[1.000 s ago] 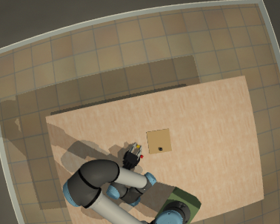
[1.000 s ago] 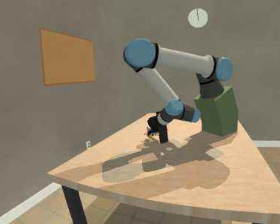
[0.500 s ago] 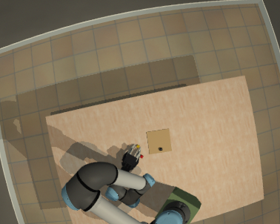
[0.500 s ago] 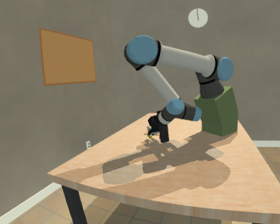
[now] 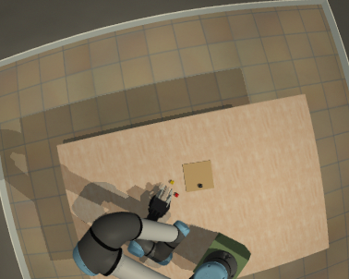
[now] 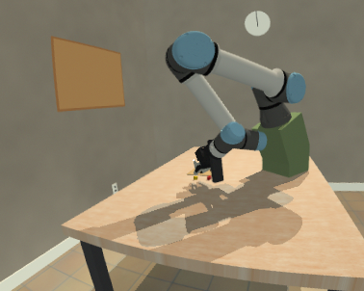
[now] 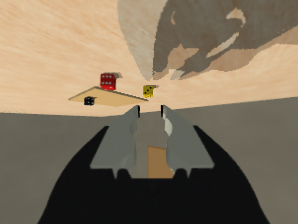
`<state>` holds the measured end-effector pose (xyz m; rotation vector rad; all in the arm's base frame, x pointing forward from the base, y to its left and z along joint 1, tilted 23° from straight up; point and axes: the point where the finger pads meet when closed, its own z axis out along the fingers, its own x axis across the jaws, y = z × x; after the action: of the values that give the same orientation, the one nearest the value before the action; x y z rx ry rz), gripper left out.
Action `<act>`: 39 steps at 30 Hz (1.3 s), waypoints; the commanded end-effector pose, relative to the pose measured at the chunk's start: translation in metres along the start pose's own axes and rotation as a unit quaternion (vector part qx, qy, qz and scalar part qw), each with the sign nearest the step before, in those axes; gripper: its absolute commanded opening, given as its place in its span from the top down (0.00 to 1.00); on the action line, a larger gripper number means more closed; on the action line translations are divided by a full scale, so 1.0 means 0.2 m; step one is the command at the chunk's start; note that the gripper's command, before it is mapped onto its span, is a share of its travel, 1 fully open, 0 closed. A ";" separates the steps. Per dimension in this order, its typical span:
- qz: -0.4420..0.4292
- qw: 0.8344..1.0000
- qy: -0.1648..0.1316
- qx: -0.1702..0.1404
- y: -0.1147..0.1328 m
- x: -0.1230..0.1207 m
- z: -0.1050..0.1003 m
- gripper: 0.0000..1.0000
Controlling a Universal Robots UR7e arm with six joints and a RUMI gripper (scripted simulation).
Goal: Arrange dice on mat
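Observation:
The tan mat [image 5: 198,175] lies on the table. A black die [image 5: 200,185] sits on it near its front edge. A yellow die [image 5: 171,181] and a red die [image 5: 176,194] sit on the bare table just left of the mat. My gripper [image 5: 163,187] hovers low beside these two dice. In the wrist view the gripper [image 7: 149,111] is nearly shut, with a narrow empty gap between the fingers. Ahead of the fingertips in that view are the yellow die [image 7: 148,90], the red die [image 7: 108,80], the black die [image 7: 89,100] and the mat [image 7: 107,97]. I cannot read the top faces.
The arm's green base block [image 5: 226,259] stands at the table's front edge, right of the gripper. The arm's elbow [image 5: 111,240] hangs over the front left of the table. The table's left edge is some way off.

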<state>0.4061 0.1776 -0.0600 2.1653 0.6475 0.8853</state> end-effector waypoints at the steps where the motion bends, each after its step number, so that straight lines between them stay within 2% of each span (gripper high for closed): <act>1: 0.000 1.000 -0.003 -0.001 0.01 -0.01 -0.01 0.82; 8: 0.000 1.000 -0.003 -0.001 0.04 -0.01 -0.04 0.82; 21: 0.000 1.000 -0.003 -0.001 0.23 -0.01 -0.17 0.82; 33: 0.000 1.000 -0.003 0.000 0.25 -0.01 -0.18 0.82; 39: -0.001 1.000 -0.005 0.013 0.25 -0.01 -0.18 0.82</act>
<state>0.3879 0.1613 -0.0042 2.1723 0.6473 0.8789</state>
